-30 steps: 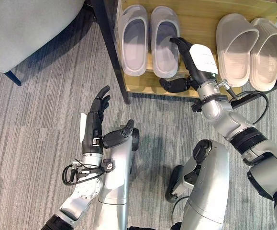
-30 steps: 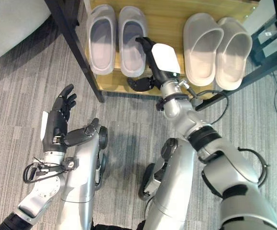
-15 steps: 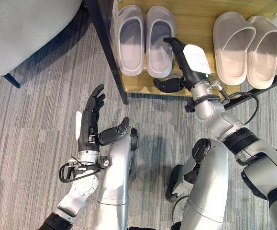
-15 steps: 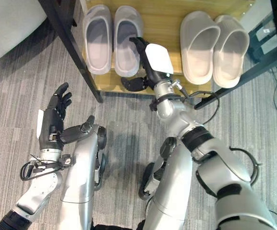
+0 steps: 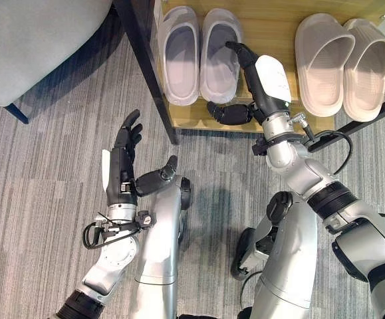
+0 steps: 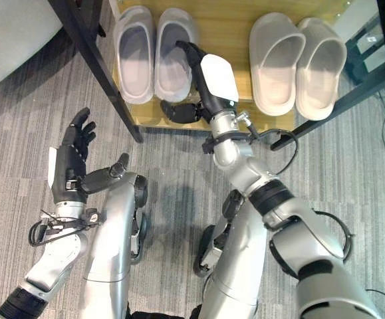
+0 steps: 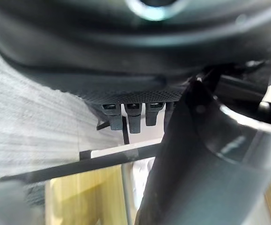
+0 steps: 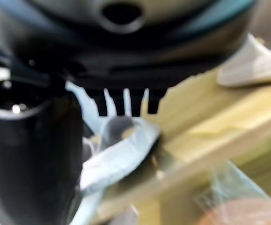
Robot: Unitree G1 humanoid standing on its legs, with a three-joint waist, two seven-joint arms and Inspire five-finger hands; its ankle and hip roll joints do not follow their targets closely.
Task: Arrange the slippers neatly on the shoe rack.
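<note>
Grey carpet runs up to your wooden shoe rack (image 5: 272,26), which bears a lilac slipper pair (image 5: 199,53) and a beige pair (image 5: 342,56). Your right robot hand (image 5: 262,76), fingers straight, presses the lilac slipper's side; judged step: squaring it up. Next, nudge gently. Your left robot hand (image 5: 120,169) hovers open over carpet.

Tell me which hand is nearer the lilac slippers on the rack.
Right. The right hand reaches onto the shoe rack, its fingers against the lilac slippers. The left hand hangs open over the carpet, well short of the rack.
</note>
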